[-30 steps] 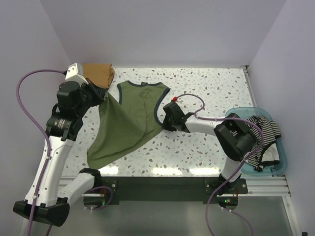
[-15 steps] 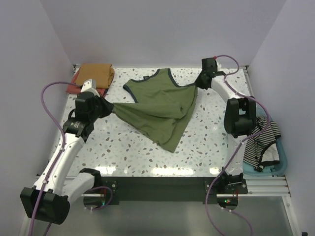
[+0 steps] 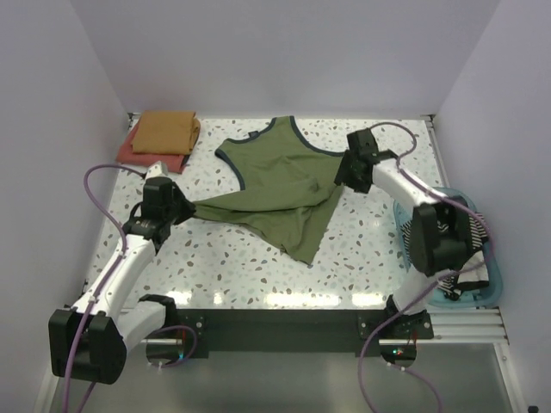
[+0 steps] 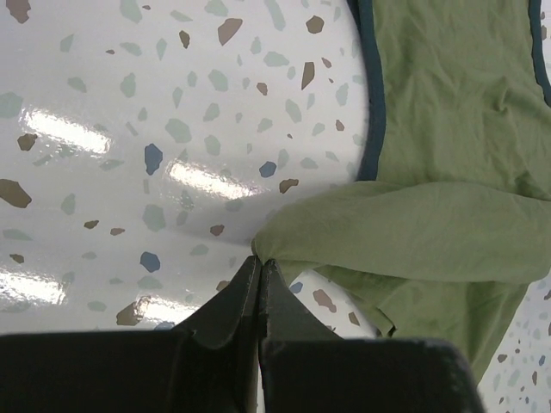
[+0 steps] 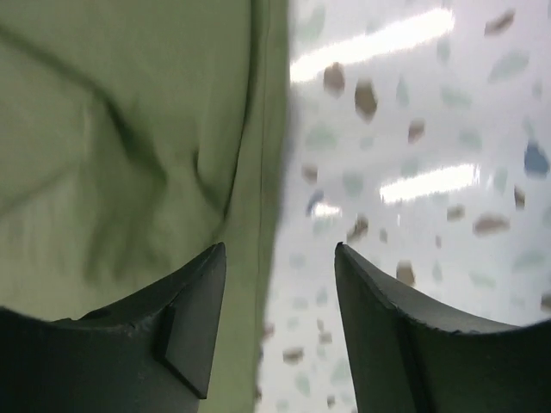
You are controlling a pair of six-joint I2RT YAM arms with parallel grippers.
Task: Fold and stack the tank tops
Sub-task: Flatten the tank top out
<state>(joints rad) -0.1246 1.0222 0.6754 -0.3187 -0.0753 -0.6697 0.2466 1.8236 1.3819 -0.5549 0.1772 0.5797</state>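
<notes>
Basket [image 3: 472, 300] first, near right, with the striped top [image 3: 472, 231] heaped inside. On the near left, the left pincer [image 3: 178, 209] is pressed together on a corner of the green top [image 3: 280, 176], and the wrist view shows cloth bunched right at the tips [image 4: 260, 258]. That green top lies mid-table [image 3: 379, 249], navy trim showing, its lower part drawn out in a taut fold toward the left pincer. Further back, the right pincer [image 3: 340, 178] is spread wide at the top's right edge, gripping nothing: one finger over cloth, one over bare table. Far left corner: a folded mustard top [image 3: 168, 131] sits on a red top [image 3: 129, 155].
</notes>
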